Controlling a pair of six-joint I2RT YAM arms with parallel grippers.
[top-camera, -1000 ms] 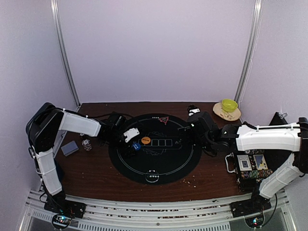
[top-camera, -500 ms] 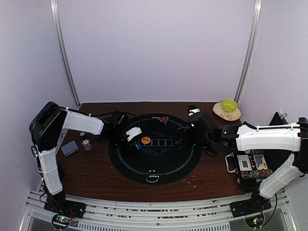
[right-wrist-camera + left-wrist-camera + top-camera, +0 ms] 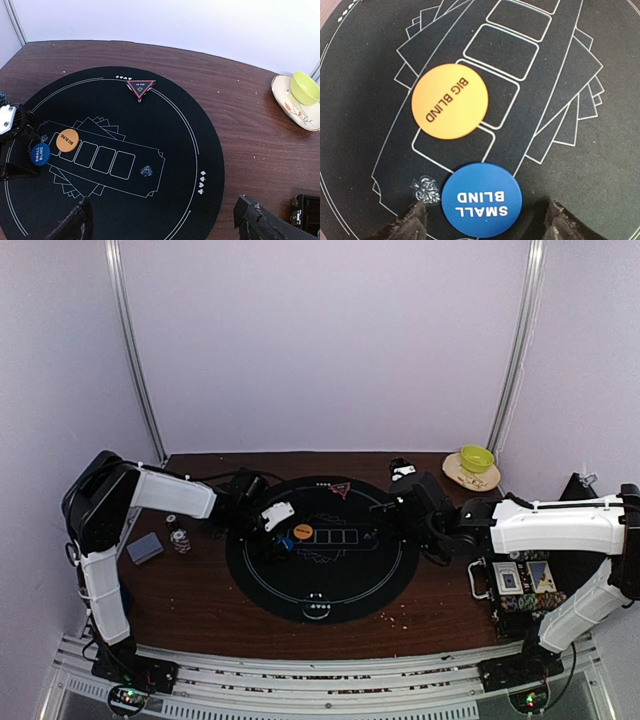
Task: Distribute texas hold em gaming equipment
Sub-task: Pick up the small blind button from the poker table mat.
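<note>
A blue "SMALL BLIND" disc [image 3: 481,199] lies flat on the black round mat [image 3: 350,570], next to an orange "BIG BLIND" disc [image 3: 450,100]. My left gripper [image 3: 487,222] is open and straddles the blue disc, with a gap on each side. Both discs show from above, blue [image 3: 285,541] and orange [image 3: 304,532]. A red triangle marker [image 3: 340,489] lies at the mat's far edge. A grey-blue card deck [image 3: 145,547] and a small chip stack [image 3: 180,538] sit on the table to the left. My right gripper [image 3: 167,222] is open and empty above the mat's right side.
A yellow-green bowl [image 3: 477,458] stands on a plate [image 3: 462,478] at the back right. An open case [image 3: 520,585] with cards and chips sits at the right edge under the right arm. The table is brown wood [image 3: 200,600], with walls behind and on both sides.
My left gripper has shifted slightly back and to the right. The blue disc stays on the mat beside the orange one. The right arm has not moved.
</note>
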